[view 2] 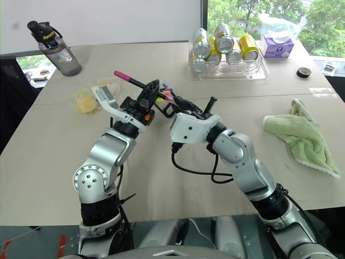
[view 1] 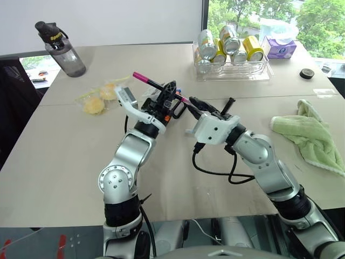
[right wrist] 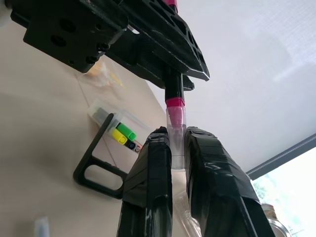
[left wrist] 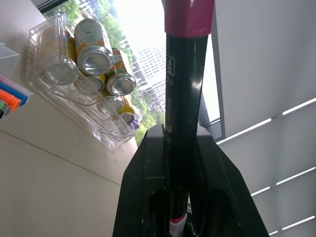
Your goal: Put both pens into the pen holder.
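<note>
Both end effectors grip one pen [view 1: 153,83] above the table [view 1: 64,156]. Left end effector [view 1: 168,100] is clamped on the black barrel; right end effector [right wrist: 178,148] is clamped on the clear pink-tipped cap end. Pen holder [right wrist: 106,158] lies on the table beyond.

Daylight is streaming through a far-right window [view 1: 259,13] onto a beige surface [view 1: 64,156], with green trees showing outside. A white wall [view 1: 118,21] is running along the far side. A seam is crossing the surface from left to right. At the near edge, grey floor [view 1: 43,240] is showing below, and a dark chair [view 1: 13,97] is standing at left.
</note>
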Tool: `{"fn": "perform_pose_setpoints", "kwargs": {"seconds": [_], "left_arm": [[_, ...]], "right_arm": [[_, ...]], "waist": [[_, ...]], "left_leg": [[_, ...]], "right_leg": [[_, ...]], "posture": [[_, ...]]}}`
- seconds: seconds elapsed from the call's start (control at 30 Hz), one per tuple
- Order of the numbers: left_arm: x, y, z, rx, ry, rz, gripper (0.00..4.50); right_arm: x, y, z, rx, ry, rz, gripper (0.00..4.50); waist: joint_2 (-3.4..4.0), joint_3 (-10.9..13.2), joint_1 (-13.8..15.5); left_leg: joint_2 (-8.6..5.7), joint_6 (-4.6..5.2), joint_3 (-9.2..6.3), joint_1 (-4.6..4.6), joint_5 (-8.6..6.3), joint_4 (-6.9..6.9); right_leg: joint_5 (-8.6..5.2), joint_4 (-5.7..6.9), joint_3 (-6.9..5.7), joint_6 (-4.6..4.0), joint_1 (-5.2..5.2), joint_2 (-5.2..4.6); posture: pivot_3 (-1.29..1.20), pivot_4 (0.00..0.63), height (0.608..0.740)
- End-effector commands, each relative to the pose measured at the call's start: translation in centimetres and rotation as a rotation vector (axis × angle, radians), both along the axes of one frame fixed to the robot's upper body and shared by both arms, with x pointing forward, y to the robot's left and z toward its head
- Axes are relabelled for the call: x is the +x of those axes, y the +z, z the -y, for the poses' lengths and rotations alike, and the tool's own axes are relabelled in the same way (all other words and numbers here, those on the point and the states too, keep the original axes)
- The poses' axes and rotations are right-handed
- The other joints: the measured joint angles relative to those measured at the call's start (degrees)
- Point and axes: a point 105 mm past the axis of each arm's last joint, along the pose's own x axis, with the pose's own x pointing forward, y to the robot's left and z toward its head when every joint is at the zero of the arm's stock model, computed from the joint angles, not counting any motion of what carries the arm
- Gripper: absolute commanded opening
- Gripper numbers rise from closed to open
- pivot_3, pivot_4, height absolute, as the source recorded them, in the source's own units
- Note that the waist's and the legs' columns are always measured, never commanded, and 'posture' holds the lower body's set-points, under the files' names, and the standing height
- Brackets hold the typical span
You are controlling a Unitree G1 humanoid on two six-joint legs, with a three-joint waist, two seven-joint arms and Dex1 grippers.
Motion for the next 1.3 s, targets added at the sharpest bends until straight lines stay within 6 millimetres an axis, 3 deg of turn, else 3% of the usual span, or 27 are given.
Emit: {"fn": "perform_pose_setpoints", "kwargs": {"seconds": [0.03,0.43,0.83,1.23,1.3], "left_arm": [[-1.3,-0.3,3.9,0.038,-0.181,-0.006,0.0],[-1.2,-0.2,4.3,0.033,-0.188,-0.015,0.0],[-1.8,-0.6,5.6,0.06,-0.246,-0.011,0.0],[-2.1,-0.9,6.1,0.074,-0.283,-0.003,0.0],[-2.1,-1.0,6.0,0.087,-0.279,-0.003,0.0]], "right_arm": [[-2.3,2.5,-1.8,0.045,0.102,0.16,0.02],[-2.5,1.5,-2.6,-0.02,0.092,0.3,0.02],[-3.0,2.8,-4.1,0.055,0.147,0.347,0.02],[-2.9,3.6,-4.4,0.121,0.173,0.355,0.02],[-2.6,3.2,-4.1,0.113,0.157,0.324,0.97]], "waist": [[0.0,0.0,0.0],[0.0,0.0,0.0],[-0.01,0.0,-0.1],[-0.01,0.0,-0.8],[-0.01,0.0,-1.1]], "left_leg": [[0.0,0.0,0.01,0.01,0.0,0.0],[0.0,-0.01,0.04,0.03,0.01,0.0],[0.0,-0.01,0.06,0.05,0.01,0.0],[0.0,-0.01,0.06,0.06,0.01,0.0],[0.0,-0.01,0.05,0.05,0.01,0.0]], "right_leg": [[0.0,0.0,-0.01,0.0,0.0,0.0],[0.0,0.02,-0.01,0.0,0.0,0.02],[0.0,0.03,-0.01,0.0,0.0,0.03],[0.0,0.03,-0.02,0.0,0.01,0.03],[0.0,0.04,-0.02,0.0,0.0,0.03]], "posture": [[0.0,0.15,0.74],[0.0,0.15,0.74],[0.0,0.15,0.74],[0.0,0.15,0.74],[0.0,0.15,0.74]]}}
